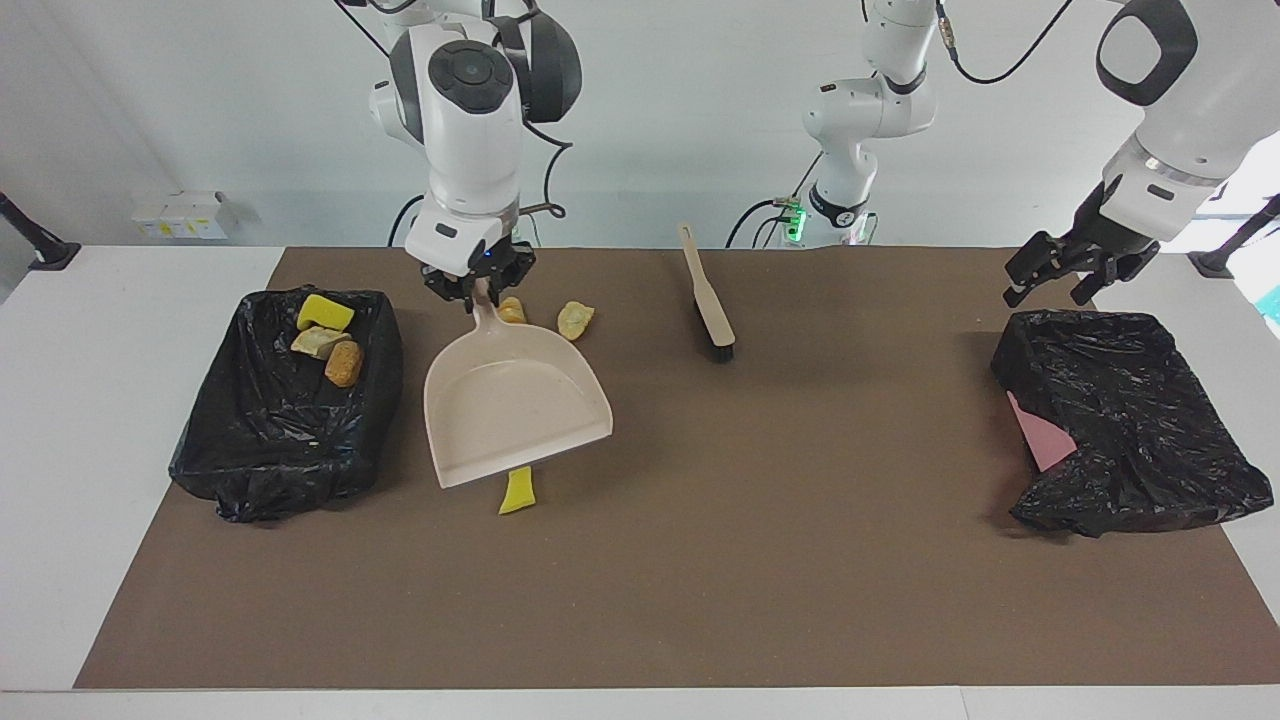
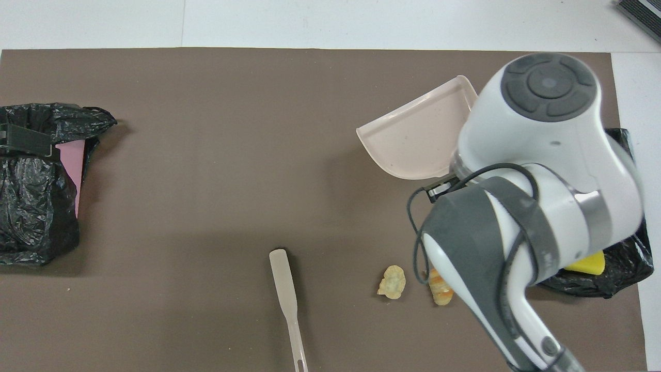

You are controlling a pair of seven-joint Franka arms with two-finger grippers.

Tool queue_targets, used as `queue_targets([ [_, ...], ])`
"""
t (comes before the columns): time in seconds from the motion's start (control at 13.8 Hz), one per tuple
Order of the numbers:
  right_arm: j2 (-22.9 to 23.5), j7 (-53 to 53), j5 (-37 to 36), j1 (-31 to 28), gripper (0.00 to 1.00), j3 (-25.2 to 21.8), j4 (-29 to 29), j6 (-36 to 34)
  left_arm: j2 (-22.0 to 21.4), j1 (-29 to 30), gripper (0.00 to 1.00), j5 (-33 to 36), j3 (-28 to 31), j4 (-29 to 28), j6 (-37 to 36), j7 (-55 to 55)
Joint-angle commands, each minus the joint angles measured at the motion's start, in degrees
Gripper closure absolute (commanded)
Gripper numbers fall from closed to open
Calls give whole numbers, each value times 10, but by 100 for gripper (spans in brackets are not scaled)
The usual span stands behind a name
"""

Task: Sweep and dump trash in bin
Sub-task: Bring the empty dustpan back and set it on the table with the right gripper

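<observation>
The right gripper [image 1: 478,288] grips the beige dustpan [image 1: 515,405] by its handle, above the brown mat [image 1: 700,560]. The left gripper [image 1: 1060,275] hangs open over the black bag [image 1: 1130,420].

Crinkled glossy black plastic is lining the bin [image 1: 285,420]; the smooth beige plastic dustpan [image 1: 510,405] is held above a matt brown table mat [image 1: 700,560].

No legible text, label, brand, number or sign on anything in either view.
</observation>
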Motion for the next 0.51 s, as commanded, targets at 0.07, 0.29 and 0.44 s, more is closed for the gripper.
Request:
queue_targets([
  [0.07,54,143,76,44,100,-2,36,60,-54,-5,0,8,-5,-46,-14,-1],
  [0.29,85,217,83,84,100,-2,38,108,-56,-5,0,8,-6,-48,-17,14],
  [0.44,99,228,84,97,100,-2,38,127,-51,-5,0,20,-6,-41,-20,48],
])
